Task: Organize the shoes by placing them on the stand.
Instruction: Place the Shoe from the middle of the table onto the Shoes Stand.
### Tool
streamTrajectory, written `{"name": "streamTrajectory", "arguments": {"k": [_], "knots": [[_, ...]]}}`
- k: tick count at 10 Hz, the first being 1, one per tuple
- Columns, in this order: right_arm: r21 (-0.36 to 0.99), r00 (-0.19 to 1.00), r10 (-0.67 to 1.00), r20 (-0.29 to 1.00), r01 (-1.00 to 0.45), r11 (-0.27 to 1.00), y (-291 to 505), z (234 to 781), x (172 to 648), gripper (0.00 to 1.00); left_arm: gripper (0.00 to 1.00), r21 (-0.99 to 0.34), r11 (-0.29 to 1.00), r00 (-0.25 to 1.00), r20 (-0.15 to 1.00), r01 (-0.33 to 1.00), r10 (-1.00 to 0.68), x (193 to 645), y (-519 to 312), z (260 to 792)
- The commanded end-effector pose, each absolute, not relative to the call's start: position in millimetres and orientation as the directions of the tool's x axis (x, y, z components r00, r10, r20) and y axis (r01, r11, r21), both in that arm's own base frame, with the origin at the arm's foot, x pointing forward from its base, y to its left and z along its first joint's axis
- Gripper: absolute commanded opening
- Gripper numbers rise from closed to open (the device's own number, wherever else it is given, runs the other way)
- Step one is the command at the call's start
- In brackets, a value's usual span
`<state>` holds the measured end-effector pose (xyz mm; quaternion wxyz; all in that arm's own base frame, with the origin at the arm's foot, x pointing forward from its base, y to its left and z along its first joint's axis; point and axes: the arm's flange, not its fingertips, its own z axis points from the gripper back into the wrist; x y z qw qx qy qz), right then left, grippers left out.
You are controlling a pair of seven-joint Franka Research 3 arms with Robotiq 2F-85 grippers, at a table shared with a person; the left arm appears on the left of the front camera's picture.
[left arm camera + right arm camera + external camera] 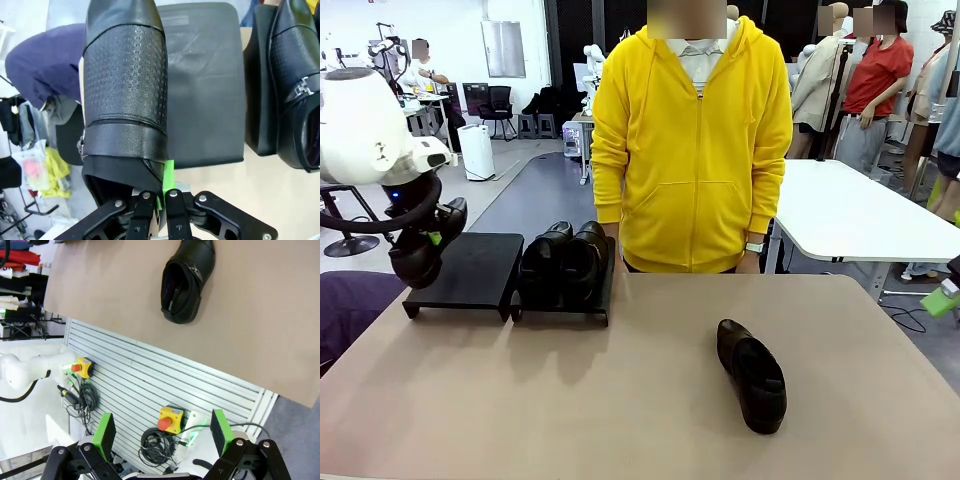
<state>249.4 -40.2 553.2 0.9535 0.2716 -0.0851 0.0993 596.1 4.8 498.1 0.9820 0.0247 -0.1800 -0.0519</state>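
Just beyond the left gripper (162,176), the near platform (205,90) has a bare top. The second platform (605,300), touching its far side, carries two shoes (565,255) side by side. The left gripper's jaws are pinched tight on the heel rim of the held shoe (125,85), whose toe points over the near platform. The fourth shoe (185,282) lies on the table (620,420), well ahead of the right gripper (162,432), which gapes wide and holds nothing.

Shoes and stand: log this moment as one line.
left gripper: shut on shoe, at empty platform | right gripper: open, holding nothing | other platform: two shoes | table: loose shoe
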Motion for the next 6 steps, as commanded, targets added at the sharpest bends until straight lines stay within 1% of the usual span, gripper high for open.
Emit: {"name": "streamTrajectory", "arguments": {"k": [1, 3, 4, 6], "knots": [[0.518, 0.967, 0.137, 0.216, -0.233, 0.823, -38, 559, 249, 1.0, 0.0, 0.057, 0.992, 0.924, 0.36, 0.111, -0.124, 614, 5, 502], [0.518, 0.967, 0.137, 0.216, -0.233, 0.823, -38, 559, 249, 1.0, 0.0, 0.078, 0.994, 0.919, 0.38, 0.082, -0.105, 623, -5, 488], [0.518, 0.967, 0.137, 0.216, -0.233, 0.823, -38, 559, 249, 1.0, 0.0, 0.087, 0.995, 0.926, 0.371, 0.045, -0.074, 626, -7, 481], [0.518, 0.967, 0.137, 0.216, -0.233, 0.823, -38, 559, 249, 1.0, 0.0, 0.073, 0.997, 0.925, 0.38, 0.002, -0.03, 631, -8, 470]]}}
